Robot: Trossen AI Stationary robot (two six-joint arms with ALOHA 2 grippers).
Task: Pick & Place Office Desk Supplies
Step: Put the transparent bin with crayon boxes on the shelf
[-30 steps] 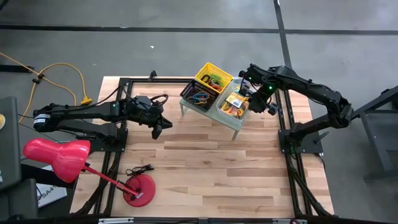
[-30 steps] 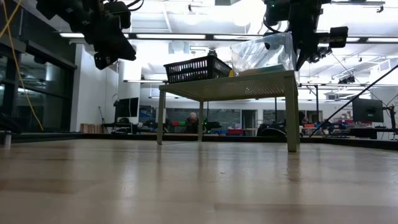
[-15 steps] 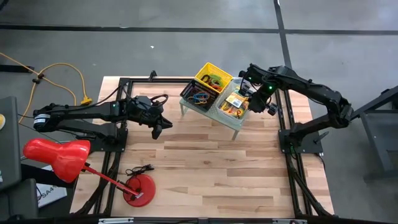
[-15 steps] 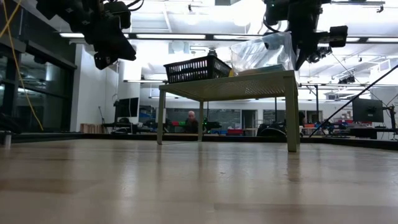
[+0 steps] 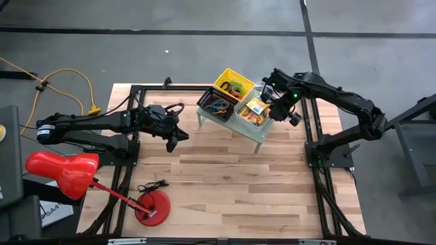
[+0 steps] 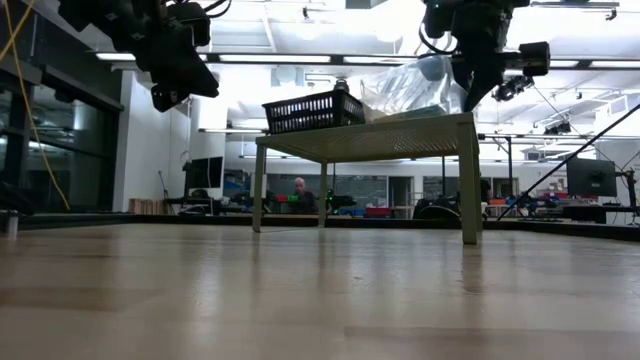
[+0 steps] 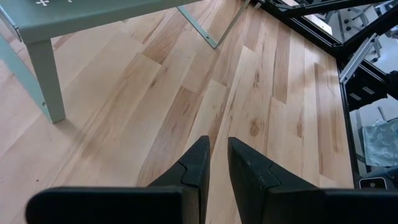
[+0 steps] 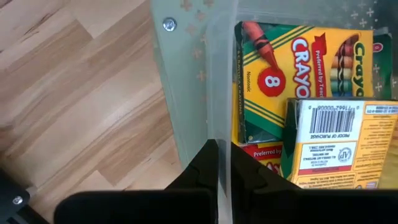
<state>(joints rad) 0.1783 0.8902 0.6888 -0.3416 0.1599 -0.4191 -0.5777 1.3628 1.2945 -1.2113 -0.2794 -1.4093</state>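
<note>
Crayon boxes (image 8: 298, 81) (green and yellow) lie in the clear tub (image 5: 253, 112) on the pale green shelf (image 5: 262, 133), beside the black mesh tray (image 5: 218, 103) and yellow basket (image 5: 233, 84). Right gripper (image 8: 224, 155) pinches the tub's wall. Left gripper (image 7: 217, 155) hangs nearly closed and empty over the table (image 5: 225, 190), with the red lamp (image 5: 65, 170) near its arm.
</note>
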